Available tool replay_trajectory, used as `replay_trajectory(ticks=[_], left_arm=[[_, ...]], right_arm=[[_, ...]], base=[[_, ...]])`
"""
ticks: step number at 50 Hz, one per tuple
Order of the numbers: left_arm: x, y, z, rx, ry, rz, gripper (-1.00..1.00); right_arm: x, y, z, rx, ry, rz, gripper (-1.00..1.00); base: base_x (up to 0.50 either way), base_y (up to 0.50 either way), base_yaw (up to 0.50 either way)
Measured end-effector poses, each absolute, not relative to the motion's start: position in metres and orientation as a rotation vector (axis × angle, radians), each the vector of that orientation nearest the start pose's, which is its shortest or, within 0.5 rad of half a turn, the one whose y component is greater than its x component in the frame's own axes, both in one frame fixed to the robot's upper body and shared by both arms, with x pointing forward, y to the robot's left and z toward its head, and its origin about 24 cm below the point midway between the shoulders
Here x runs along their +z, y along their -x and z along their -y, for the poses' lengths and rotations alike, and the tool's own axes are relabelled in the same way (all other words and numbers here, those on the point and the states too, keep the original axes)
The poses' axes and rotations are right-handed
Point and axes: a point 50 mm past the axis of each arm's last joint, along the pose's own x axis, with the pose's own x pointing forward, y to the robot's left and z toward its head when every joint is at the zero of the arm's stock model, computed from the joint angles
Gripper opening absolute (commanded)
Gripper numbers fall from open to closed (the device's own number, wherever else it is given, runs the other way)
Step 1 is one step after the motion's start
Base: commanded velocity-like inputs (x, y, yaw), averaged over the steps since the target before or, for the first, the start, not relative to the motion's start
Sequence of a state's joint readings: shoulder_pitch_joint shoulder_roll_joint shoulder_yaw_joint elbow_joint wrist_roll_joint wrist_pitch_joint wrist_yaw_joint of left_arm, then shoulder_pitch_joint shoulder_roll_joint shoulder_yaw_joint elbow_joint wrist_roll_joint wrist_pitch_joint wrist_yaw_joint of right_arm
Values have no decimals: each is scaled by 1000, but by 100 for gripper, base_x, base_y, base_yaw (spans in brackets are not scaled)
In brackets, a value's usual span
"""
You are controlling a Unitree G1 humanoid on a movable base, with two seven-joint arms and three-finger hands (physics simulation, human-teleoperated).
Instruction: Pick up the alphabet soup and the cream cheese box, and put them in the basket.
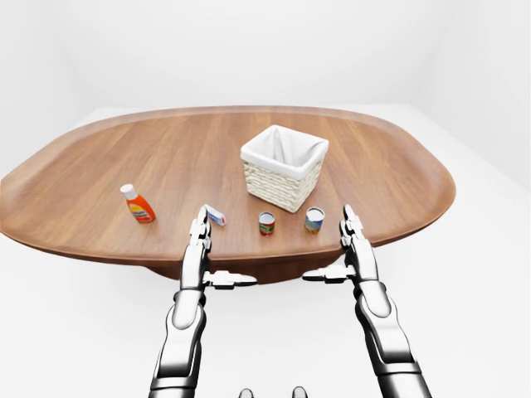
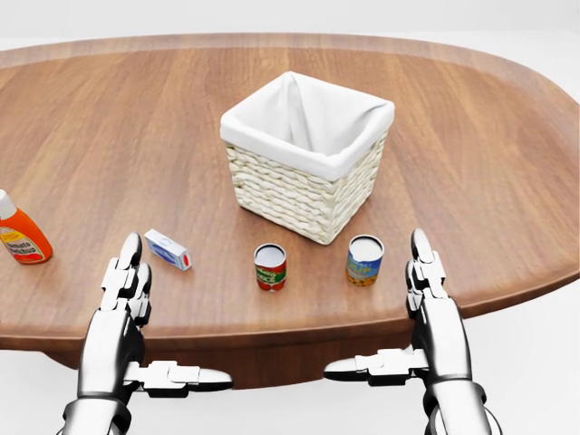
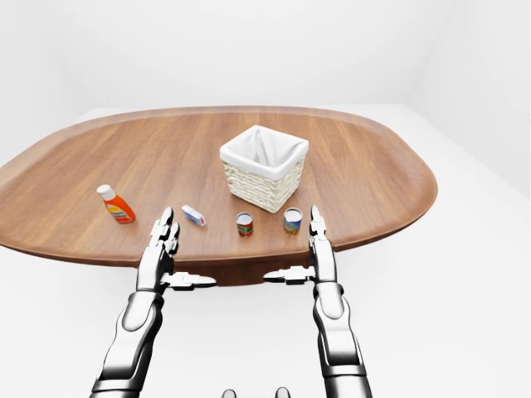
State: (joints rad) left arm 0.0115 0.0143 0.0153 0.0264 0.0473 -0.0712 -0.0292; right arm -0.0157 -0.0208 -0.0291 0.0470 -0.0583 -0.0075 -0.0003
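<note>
A plain white room surrounds a broad oval wooden desk [image 2: 109, 127], whose brown top fills most of the head view.

Upper centre of that view stands the square woven basket with a white cloth liner [image 2: 304, 195], open at the top and nothing visible inside. At the far left edge an orange sauce bottle with a white cap [image 2: 20, 237] is half cut off by the frame. Below the basket two small tins stand upright, near each other but apart: the red-and-green labelled can [image 2: 270, 267], and to its right a blue-and-yellow labelled can [image 2: 364, 260], which I take to be the alphabet soup. The small white-and-blue cream cheese box [image 2: 168, 249] lies flat at lower left, just beside the left hand.

The left hand [image 2: 127, 272] and the right hand [image 2: 424, 267] hang at the desk's near edge in the lower corners, fingers straight and spread, thumbs pointing inward, holding nothing.

Risks, as I judge them: the two cans look alike in size, so the right hand, though nearer the blue one, could take the wrong tin. A sideways sweep could knock either can over and roll it off the near edge. The flat box offers little to pinch and may slide away.
</note>
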Motion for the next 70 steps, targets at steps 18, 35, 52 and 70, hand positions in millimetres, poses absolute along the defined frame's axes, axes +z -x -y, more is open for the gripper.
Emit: replay_trajectory(ticks=[18,35,52,70], left_arm=[[39,-251,-154,-13,-63,34,100],[39,-252,-156,-3,-45,28,100],[39,-253,-158,5,-27,19,100],[39,-253,-157,4,-32,20,100]], right_arm=[[35,-256,159,-25,80,-22,100],[35,-256,159,-26,83,-21,100],[35,-257,159,-28,91,-21,100],[35,-256,158,-23,92,-20,100]], base=[[14,-6,0],[6,-3,0],[3,0,0],[13,0,0]])
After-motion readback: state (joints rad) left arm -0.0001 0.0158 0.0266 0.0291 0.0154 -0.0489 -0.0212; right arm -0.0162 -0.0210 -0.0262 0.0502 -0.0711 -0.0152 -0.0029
